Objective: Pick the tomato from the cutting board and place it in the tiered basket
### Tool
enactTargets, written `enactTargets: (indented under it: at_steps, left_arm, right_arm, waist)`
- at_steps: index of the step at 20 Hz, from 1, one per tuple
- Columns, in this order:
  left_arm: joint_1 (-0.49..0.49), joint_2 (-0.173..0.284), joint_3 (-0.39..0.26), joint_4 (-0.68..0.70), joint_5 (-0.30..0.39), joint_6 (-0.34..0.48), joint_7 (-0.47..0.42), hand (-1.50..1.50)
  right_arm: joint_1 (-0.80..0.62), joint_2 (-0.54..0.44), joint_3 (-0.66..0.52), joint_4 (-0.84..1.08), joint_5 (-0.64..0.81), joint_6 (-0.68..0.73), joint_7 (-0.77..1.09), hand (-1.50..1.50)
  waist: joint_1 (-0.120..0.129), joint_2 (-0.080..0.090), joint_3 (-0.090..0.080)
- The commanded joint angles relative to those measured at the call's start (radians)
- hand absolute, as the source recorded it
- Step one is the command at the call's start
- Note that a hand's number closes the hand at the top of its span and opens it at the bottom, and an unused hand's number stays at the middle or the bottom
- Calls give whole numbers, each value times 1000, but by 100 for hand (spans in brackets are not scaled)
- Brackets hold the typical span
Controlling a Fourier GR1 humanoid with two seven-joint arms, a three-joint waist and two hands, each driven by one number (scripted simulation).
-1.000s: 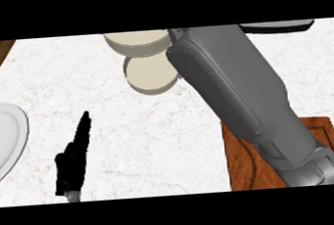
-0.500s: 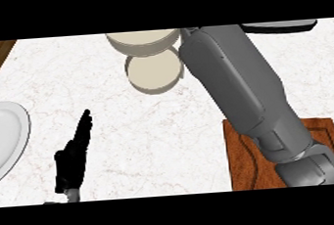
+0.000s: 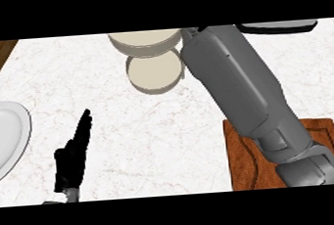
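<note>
Reaching far across the white marble desk [image 3: 164, 129], the right forearm [image 3: 241, 89] hides its hand and the tomato; grip state and tomato's location cannot be told. Tiered basket [image 3: 150, 61] sits far centre, cream, round. Cutting board [image 3: 242, 158] near right. Left hand [image 3: 73, 158] near left, fingers straight, pressed together. White plate [image 3: 1, 140] at left edge.

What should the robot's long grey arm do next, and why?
Probably carry on toward the tiered basket. The right arm stretches from the cutting board to beside it, and no tomato shows on the board. Its hand is out of view.
</note>
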Motion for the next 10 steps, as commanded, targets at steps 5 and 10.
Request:
enactTargets:
  at_steps: [5,10]
  left_arm:
    - [31,19,46,32,13,13,51,0]
    - [138,-15,15,-29,-3,54,37,0]
  right_arm:
    - [1,-3,-13,-34,222,-283,135,-150]
    - [50,-61,-84,-184,354,-202,283,-150]
  waist:
    - [-73,-13,-8]
    - [-114,-36,-7]
